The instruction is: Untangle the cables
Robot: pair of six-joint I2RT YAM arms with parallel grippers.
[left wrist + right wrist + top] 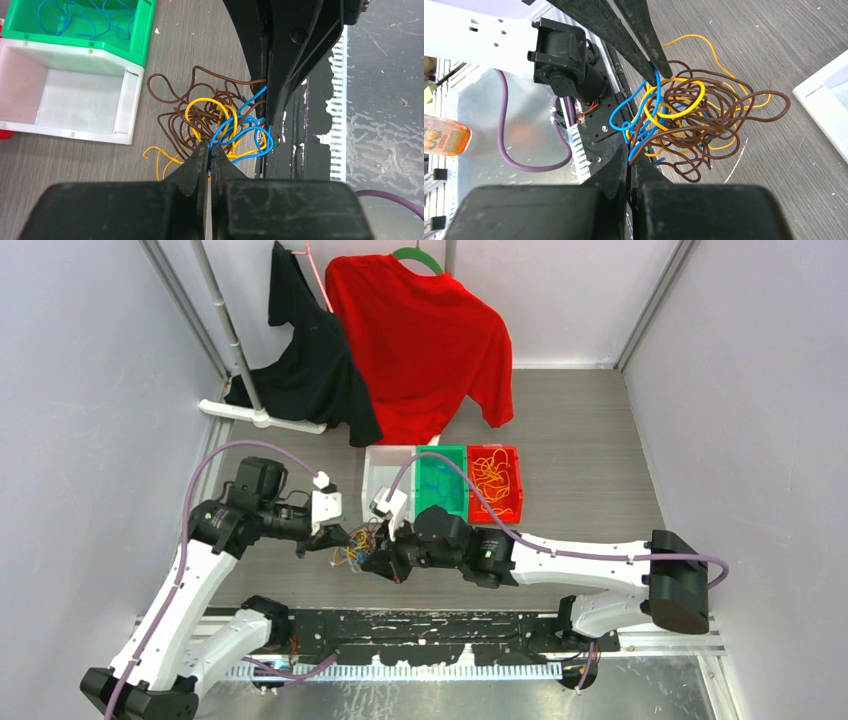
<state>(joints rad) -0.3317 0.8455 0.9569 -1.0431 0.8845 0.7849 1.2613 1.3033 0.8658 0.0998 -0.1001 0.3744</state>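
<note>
The grey, wood-grained table (590,440) takes up most of the booth. At its far end hang two shirts, a red shirt (420,340) and a black shirt (310,370). Two white arms reach in from the near edge, the left arm (180,590) and the right arm (580,555), and they meet near the middle.

Just beyond them three plastic bins stand in a row, side against side. There is a white bin (385,465), a green bin (441,449) with thin blue wires (437,485) in it, and a red bin (519,490) with orange wires (492,478).

The cables (358,550) hang knotted in one loose clump above the table, between the two pincers and just in front of the white bin. They are thin, smooth, glossy loops in three colours: brown strands (170,120), the most of them, yellow strands (200,102) and blue strands (240,137). How many separate pieces there are I cannot tell.

The left pincer (209,156) is clenched, its black tapered tips pressed together on a blue strand at one side of the clump. The right pincer (630,159) is clamped tight too, with blue and brown strands running in between its tips from the opposite side.
</note>
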